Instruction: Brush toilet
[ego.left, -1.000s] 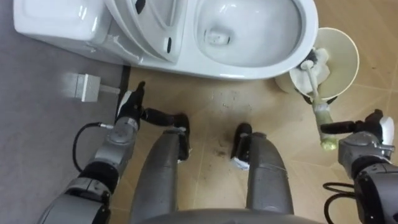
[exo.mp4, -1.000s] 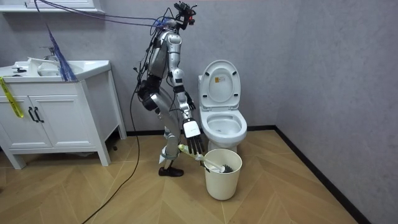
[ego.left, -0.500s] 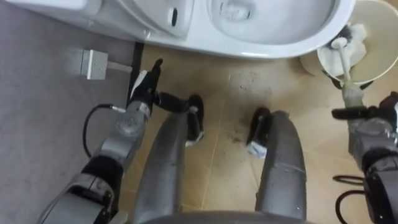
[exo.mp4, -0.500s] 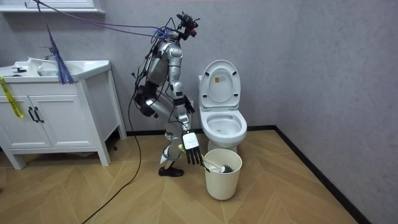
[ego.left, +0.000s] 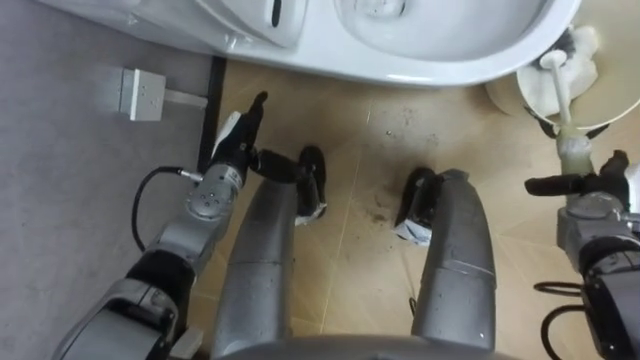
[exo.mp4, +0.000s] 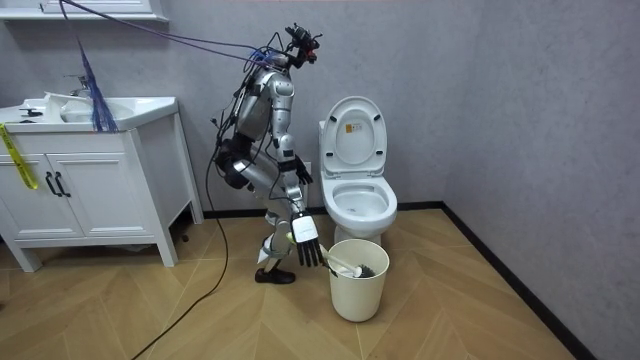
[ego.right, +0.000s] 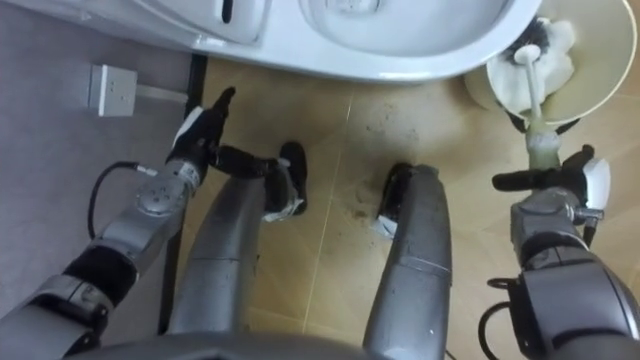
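Room: grey walls and a wood floor (exo.mp4: 470, 300). The robot stands beside the toilet (exo.mp4: 358, 205), whose lid is raised. A white cabinet (exo.mp4: 90, 190) is on the room view's left.
Room view, bin: the bin (exo.mp4: 358, 290) stands near the toilet. The brush (exo.mp4: 345, 267) slants out of it to the right hand (exo.mp4: 308, 238).
Eye views, right hand: the hand is open beside the brush handle, and the bristle head lies inside the bin.
Eye views, left hand: the left hand (ego.left: 232, 148) has straight fingers pressed together, pointing at the toilet base.
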